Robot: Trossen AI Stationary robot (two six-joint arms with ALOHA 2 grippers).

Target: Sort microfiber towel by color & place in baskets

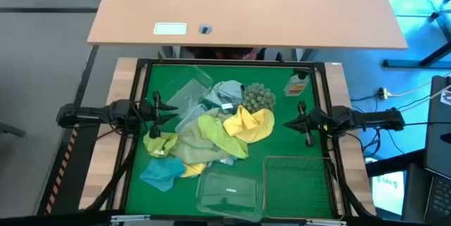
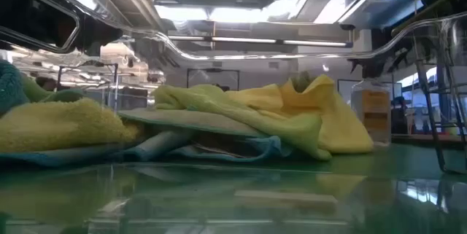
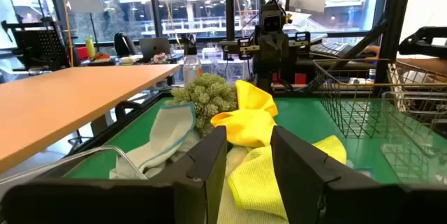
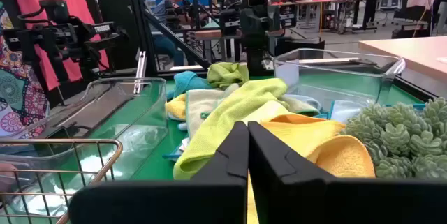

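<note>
A heap of microfiber towels lies in the middle of the green mat. A yellow towel (image 1: 250, 124) is on its right, lime green ones (image 1: 211, 138) lie across the middle, a teal one (image 1: 161, 173) is at the near left and a pale blue one (image 1: 222, 93) at the far side. Around the heap stand the baskets: a clear tub (image 1: 187, 92) at the far left, a clear tub (image 1: 227, 194) at the near edge and a wire basket (image 1: 296, 180) at the near right. My left gripper (image 3: 248, 155) is open at the heap's left edge, holding nothing. My right gripper (image 4: 247, 147) is shut at the heap's right, also holding nothing.
A grey-green spiky ball (image 1: 258, 97) sits at the far side of the heap, next to the yellow towel. A small bottle with an orange label (image 1: 297, 84) stands at the far right. A dark frame (image 1: 232, 63) runs round the mat. A wooden desk (image 1: 246, 8) stands beyond it.
</note>
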